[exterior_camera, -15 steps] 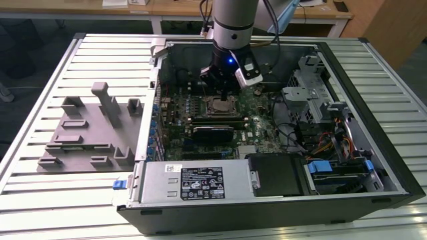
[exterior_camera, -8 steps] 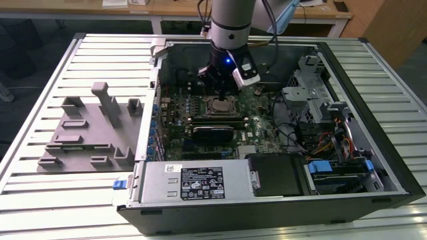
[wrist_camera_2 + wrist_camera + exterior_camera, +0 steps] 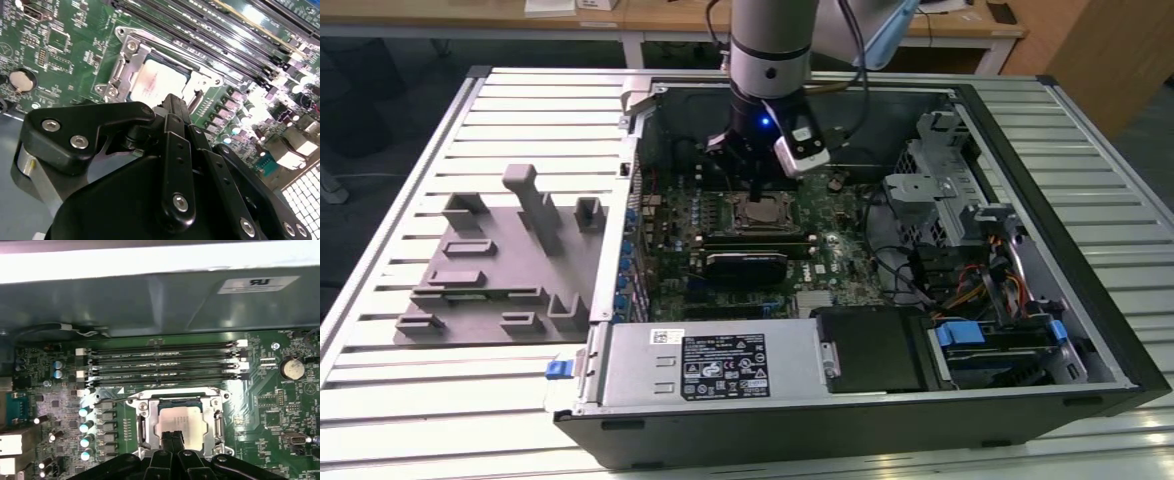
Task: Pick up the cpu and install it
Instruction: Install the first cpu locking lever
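Observation:
The cpu (image 3: 180,421) lies flat in the motherboard socket, its silvery top showing inside the metal socket frame (image 3: 218,415). It also shows in the second wrist view as the cpu (image 3: 156,82) and in the exterior view as the cpu (image 3: 758,212). My gripper (image 3: 172,437) hangs just above the near edge of the chip, its two black fingers pressed together with nothing between them. The same shut fingers appear as the gripper (image 3: 173,101) and as the gripper (image 3: 754,186) inside the open computer case.
Several memory slots (image 3: 165,362) run beside the socket, next to the case wall (image 3: 150,300). A grey fixture tray (image 3: 494,260) lies at the exterior view's left. The power supply (image 3: 707,365), a black card (image 3: 747,265) and the drive cage (image 3: 947,190) crowd the case.

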Controlling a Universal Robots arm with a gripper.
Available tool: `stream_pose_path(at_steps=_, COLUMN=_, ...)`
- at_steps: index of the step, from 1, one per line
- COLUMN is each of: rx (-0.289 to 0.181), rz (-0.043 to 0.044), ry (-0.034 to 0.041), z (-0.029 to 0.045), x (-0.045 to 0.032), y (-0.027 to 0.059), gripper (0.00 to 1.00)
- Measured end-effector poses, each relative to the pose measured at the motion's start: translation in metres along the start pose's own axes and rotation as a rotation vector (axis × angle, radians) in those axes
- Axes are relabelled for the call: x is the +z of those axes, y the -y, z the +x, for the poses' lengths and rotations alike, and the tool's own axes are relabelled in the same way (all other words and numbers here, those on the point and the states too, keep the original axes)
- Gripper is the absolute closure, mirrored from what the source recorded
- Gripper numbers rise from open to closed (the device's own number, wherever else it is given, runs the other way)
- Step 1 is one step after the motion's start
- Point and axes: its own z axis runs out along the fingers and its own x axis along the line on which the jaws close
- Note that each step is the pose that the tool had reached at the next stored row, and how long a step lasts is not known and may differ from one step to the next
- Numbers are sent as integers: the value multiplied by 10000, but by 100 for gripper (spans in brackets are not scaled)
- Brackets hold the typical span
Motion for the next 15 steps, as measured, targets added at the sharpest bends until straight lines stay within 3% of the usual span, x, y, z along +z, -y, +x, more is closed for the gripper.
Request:
stream_pose_path(at_steps=9, rx=-1, rz=0, ry=0, z=129, x=0, y=11, gripper=89)
stream_pose_path(at_steps=15, rx=0, rz=0, ry=2, z=257, x=0, y=22, gripper=89)
